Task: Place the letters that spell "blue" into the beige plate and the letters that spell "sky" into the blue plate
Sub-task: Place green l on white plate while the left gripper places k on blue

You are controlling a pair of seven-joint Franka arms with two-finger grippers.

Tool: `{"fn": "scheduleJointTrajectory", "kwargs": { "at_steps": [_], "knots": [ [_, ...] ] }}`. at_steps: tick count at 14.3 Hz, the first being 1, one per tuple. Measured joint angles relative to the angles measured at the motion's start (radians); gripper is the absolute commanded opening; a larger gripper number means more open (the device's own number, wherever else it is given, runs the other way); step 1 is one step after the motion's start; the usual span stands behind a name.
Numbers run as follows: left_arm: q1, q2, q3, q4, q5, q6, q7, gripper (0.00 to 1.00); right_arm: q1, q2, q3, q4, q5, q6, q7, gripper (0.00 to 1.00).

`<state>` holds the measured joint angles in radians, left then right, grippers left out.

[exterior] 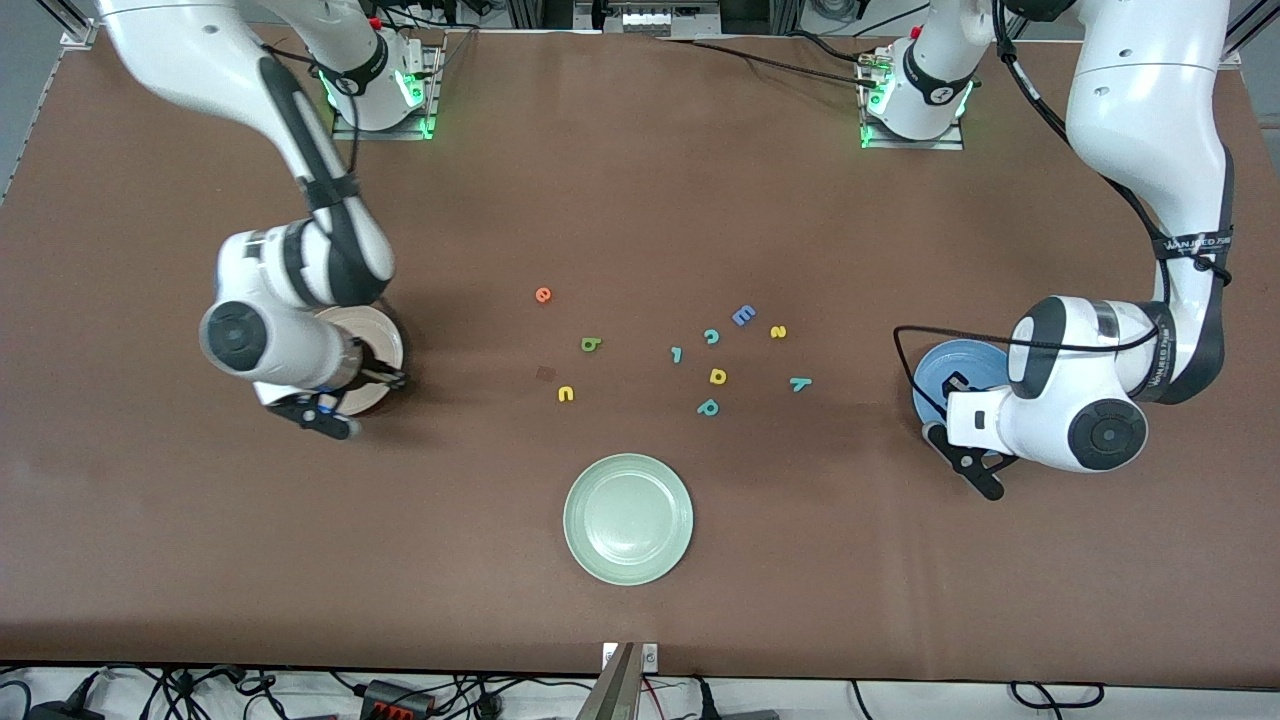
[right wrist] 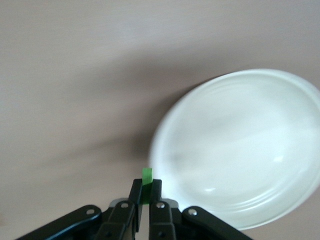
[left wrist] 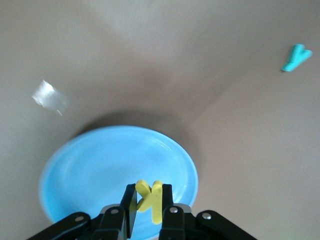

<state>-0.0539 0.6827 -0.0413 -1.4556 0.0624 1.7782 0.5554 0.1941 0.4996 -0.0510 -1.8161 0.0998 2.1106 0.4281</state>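
Note:
My left gripper (left wrist: 149, 192) is shut on the yellow k (left wrist: 150, 201) and holds it upright over the blue plate (left wrist: 100, 170), which sits at the left arm's end of the table (exterior: 940, 362). My right gripper (right wrist: 146, 184) is shut on the green l (right wrist: 146, 176), just over the rim of the beige plate (right wrist: 240, 150) at the right arm's end (exterior: 378, 335). On the table between the plates lie the orange e (exterior: 543, 295), green b (exterior: 591, 345), yellow u (exterior: 566, 394), yellow s (exterior: 778, 331) and teal y (exterior: 800, 383).
A pale green plate (exterior: 628, 518) sits nearer the front camera than the letters. Among the letters also lie a blue E (exterior: 743, 316), a teal c (exterior: 711, 336), a teal p (exterior: 708, 407), a small teal stroke (exterior: 676, 354) and a yellow round-bowled letter (exterior: 718, 376).

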Motion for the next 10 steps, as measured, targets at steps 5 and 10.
{"fn": "scheduleJointTrajectory", "kwargs": {
  "at_steps": [5,10],
  "knots": [
    [-0.010,0.000,-0.006,-0.102,0.000,0.052,-0.222,0.08,-0.079,0.031,0.000,-0.032,0.000,-0.035,-0.114,0.59],
    [0.034,-0.002,-0.001,-0.143,0.000,0.121,-0.229,0.30,-0.078,0.015,0.012,-0.014,0.001,-0.096,-0.124,1.00]
  ]
}}
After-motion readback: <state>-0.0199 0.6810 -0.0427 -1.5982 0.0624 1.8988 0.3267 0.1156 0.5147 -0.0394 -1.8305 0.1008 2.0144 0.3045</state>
